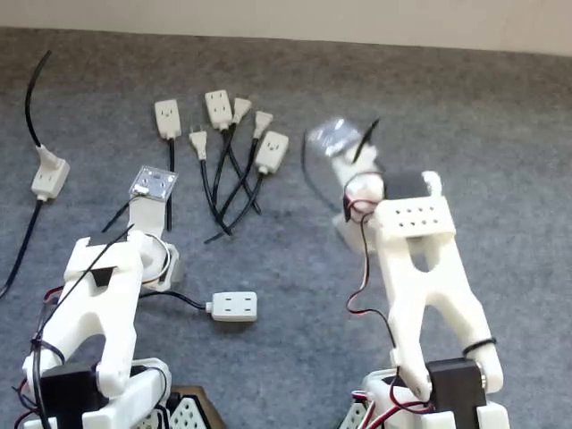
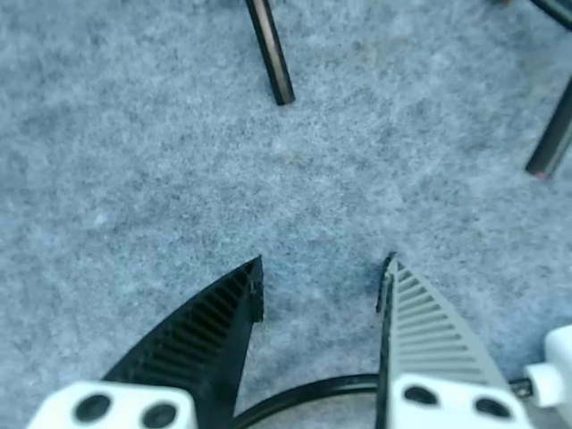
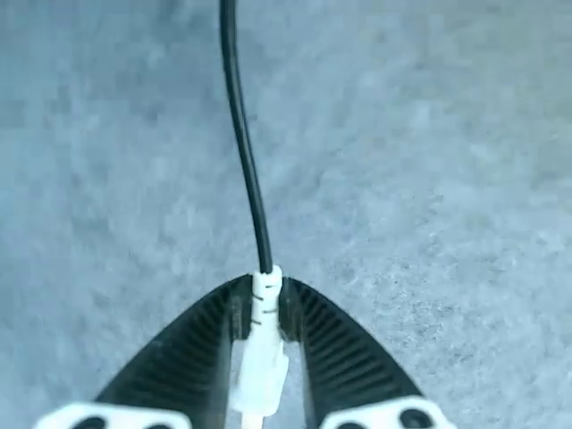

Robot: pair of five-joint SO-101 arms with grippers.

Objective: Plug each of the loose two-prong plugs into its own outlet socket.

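High camera: fixed overhead, looking down over the table. Wrist cameras: close above that same table, facing past my left gripper and right gripper.

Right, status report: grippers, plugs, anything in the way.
Left gripper open over carpet. Right gripper shut on white plug, cord trailing. Other plugs loose beside sockets, cables crossed.

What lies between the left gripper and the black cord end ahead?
Bare carpet only, in the left wrist view, from the open left gripper to the cord end.
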